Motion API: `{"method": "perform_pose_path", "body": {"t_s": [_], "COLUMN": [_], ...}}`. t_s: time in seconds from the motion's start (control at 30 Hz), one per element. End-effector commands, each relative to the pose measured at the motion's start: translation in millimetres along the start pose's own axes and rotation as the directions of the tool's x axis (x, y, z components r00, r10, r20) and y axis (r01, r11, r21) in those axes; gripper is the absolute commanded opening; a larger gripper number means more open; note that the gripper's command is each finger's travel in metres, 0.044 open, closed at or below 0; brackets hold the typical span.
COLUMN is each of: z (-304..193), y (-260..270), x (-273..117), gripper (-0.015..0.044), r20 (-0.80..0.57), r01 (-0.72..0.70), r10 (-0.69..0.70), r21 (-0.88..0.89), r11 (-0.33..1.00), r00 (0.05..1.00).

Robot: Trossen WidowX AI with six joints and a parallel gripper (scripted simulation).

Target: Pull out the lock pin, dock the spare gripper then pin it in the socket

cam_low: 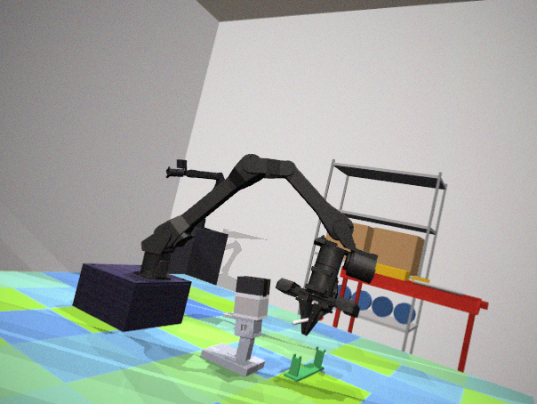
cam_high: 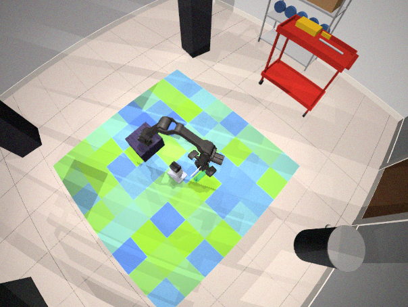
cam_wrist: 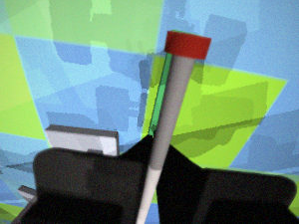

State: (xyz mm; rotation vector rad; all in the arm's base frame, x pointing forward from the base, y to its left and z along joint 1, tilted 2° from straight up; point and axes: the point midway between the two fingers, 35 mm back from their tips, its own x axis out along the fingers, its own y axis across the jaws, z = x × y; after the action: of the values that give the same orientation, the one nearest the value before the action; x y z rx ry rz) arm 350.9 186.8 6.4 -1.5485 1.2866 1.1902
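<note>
My gripper is shut on the lock pin, a thin white-grey rod with a red head that shows in the wrist view. The pin is held above the green cradle and clear of it, slightly tilted. Left of the cradle in the exterior view stands the pale grey mount. The spare gripper, grey with a black top, sits upright on its socket. A square hole shows in the socket's side, with no pin visible through it. Seating depth is unclear.
The arm's dark purple base block stands behind the mount. A red cart and a shelf rack stand in the background. Dark pillars stand around the coloured mat.
</note>
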Motion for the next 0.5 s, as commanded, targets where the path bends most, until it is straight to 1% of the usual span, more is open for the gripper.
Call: {"method": "perform_pose_path", "body": {"t_s": [0.0, 0.47], "z": [2, 2], "y": [11, 48], "x": [-6, -13], "gripper": [0.0, 0.0], "r20": [0.004, 0.005], "r01": [0.007, 0.011], "r10": [-0.007, -0.01], "r21": [-0.004, -0.029], "r11": [1.0, 1.0], "r00": [1.0, 1.0]}}
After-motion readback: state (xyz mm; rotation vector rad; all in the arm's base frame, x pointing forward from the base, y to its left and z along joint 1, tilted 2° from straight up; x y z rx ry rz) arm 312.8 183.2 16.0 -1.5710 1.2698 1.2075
